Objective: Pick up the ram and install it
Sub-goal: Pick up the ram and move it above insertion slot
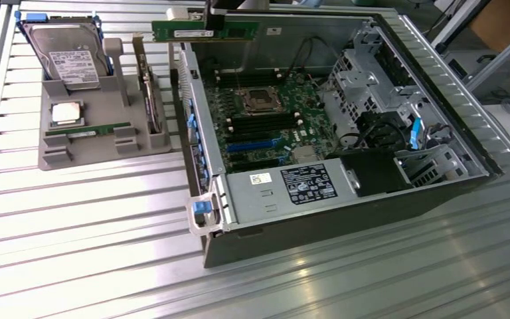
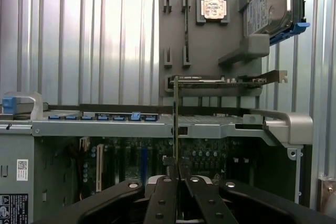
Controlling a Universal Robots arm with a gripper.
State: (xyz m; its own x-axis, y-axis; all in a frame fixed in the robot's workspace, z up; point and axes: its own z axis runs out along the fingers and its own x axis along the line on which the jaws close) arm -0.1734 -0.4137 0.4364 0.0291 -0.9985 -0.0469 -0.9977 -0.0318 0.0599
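Green ram (image 1: 237, 30) gripped in the pincer (image 2: 177, 164), long axis level, running across the exterior view

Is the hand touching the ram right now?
Touching. The wrist view shows the hand shut on the ram, which stands edge-on, pinched from both sides with no gap.

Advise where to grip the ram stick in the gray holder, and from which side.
I'd take the ram stick at the middle of its upper long edge, coming straight down from above, with the fingers on its two flat faces. It stands on edge in the gray holder, which holds both short ends and leaves the middle free.
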